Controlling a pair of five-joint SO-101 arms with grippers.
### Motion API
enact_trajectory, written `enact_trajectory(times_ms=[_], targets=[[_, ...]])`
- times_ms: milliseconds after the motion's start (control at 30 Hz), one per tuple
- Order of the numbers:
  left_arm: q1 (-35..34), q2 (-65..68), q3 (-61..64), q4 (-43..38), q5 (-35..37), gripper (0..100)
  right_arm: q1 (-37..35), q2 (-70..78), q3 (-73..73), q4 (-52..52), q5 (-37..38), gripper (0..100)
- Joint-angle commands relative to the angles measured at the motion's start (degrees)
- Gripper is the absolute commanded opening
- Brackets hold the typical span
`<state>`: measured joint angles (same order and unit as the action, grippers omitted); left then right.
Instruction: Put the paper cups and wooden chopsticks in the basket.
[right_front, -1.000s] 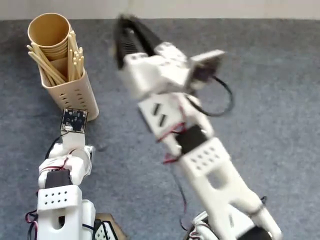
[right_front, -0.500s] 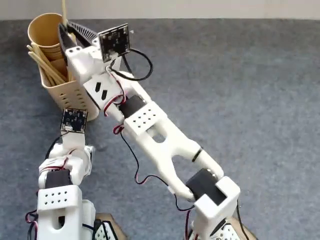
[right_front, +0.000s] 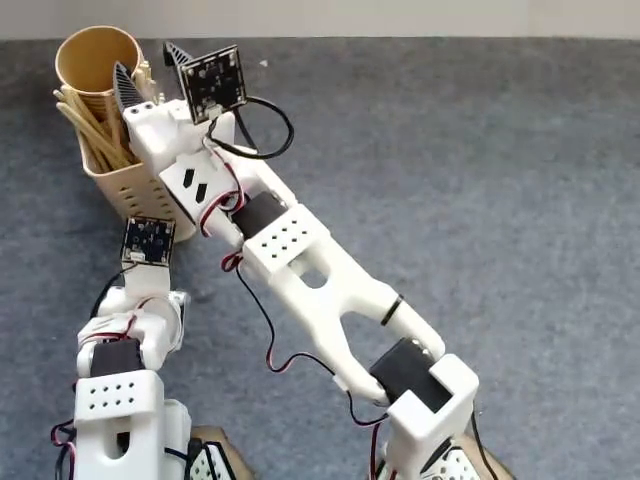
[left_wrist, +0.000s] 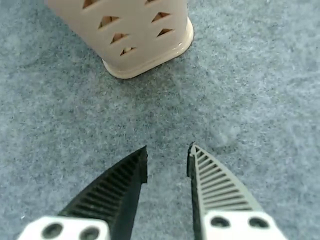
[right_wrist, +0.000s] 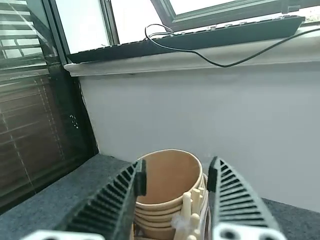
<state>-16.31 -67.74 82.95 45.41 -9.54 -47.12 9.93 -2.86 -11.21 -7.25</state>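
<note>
A beige slotted basket (right_front: 140, 190) stands at the far left of the grey table. It holds stacked paper cups (right_front: 97, 60) and several wooden chopsticks (right_front: 92, 135). My right gripper (right_front: 148, 68) hangs open just above the basket's rim, with nothing between its fingers. In the right wrist view the right gripper (right_wrist: 176, 175) frames the top paper cup (right_wrist: 167, 182), and pale chopstick ends (right_wrist: 187, 210) stick up beside the cup. My left gripper (left_wrist: 167, 155) is open and empty, low over the carpet, a short way in front of the basket's base (left_wrist: 145, 40).
The right arm (right_front: 300, 260) stretches diagonally from the near edge to the basket. The left arm (right_front: 125, 370) stands at the near left. Open grey carpet (right_front: 480, 180) lies to the right. A wall (right_wrist: 200, 105) rises behind the table.
The right arm swung left from the table's middle to above the basket. Its fingers spread wider, and the upright stick between them half a second ago is gone. The left arm kept still.
</note>
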Motion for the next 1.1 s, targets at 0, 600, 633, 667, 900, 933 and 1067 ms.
enact_trajectory(times_ms=[0, 600, 633, 667, 900, 933, 1067], targets=[[1.0, 0.0, -0.2, -1.0, -0.3, 15, 0.0, -1.3, -2.8, 0.2, 0.6, 14.8], [-0.2, -0.4, -5.9, -1.4, 1.8, 15, 12.9, -52.3, 15.9, 49.6, 0.4, 0.4], [0.6, -0.5, -5.8, -1.9, 3.1, 15, 14.1, -56.0, 21.1, 49.5, 0.4, 0.4], [1.5, -1.0, -5.4, -2.5, 3.7, 15, 15.1, -60.1, 26.4, 49.5, 0.4, 0.4], [3.5, -15.4, 3.6, -2.9, 3.9, 15, 24.7, -89.6, 65.6, 43.8, 0.7, 0.4], [3.5, -18.7, 5.8, -2.9, 3.9, 15, 26.5, -93.8, 70.4, 42.9, 0.7, 0.4], [3.5, -32.3, 14.3, -2.7, 3.9, 15, 30.0, -107.9, 85.1, 42.0, 0.8, 0.4]])
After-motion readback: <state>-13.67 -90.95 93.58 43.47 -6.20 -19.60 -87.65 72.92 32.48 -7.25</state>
